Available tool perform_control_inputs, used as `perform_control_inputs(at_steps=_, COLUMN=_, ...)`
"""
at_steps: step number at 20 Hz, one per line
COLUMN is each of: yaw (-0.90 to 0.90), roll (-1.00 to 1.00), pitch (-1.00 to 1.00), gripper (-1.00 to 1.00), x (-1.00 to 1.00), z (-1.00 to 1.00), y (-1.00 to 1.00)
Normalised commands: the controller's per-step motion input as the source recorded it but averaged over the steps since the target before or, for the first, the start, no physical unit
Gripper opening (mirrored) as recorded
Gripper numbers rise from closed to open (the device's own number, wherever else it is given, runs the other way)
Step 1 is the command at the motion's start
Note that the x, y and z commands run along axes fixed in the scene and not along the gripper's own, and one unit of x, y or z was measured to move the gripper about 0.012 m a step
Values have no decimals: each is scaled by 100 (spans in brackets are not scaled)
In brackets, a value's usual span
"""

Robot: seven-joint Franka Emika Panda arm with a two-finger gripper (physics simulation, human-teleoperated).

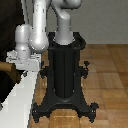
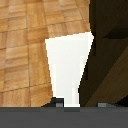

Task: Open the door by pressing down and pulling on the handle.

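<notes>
The door (image 1: 6, 87) is a dark panel at the exterior view's left, with a pale grey-white frame edge (image 1: 22, 95) slanting down beside it. The tan handle (image 1: 7, 66) sticks out from the panel as a short bar. My gripper (image 1: 21, 70) is next to the handle's free end, just above the frame edge; whether they touch cannot be told. In the wrist view the pale frame edge (image 2: 67, 65) stands in the middle and the dark door (image 2: 107, 55) beside it. My gripper (image 2: 78, 104) shows two small fingertips (image 2: 55, 103) set apart, with nothing between them. The handle does not show clearly there.
The black robot pedestal (image 1: 65, 70) with spread feet stands on the wooden floor (image 1: 107, 75) right beside the door frame. The white arm (image 1: 37, 30) bends down from the pedestal top toward the door.
</notes>
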Motion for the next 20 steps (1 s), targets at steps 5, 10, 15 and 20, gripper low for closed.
perform_control_inputs(at_steps=5, yaw=0, roll=0, pitch=-3, gripper=-100, x=0, z=-80, y=0)
perform_control_inputs(at_steps=10, yaw=0, roll=0, pitch=0, gripper=-100, x=0, z=0, y=40)
perform_control_inputs(at_steps=15, yaw=0, roll=0, pitch=0, gripper=-100, x=0, z=0, y=100)
perform_control_inputs(at_steps=20, yaw=0, roll=0, pitch=0, gripper=-100, x=0, z=0, y=100)
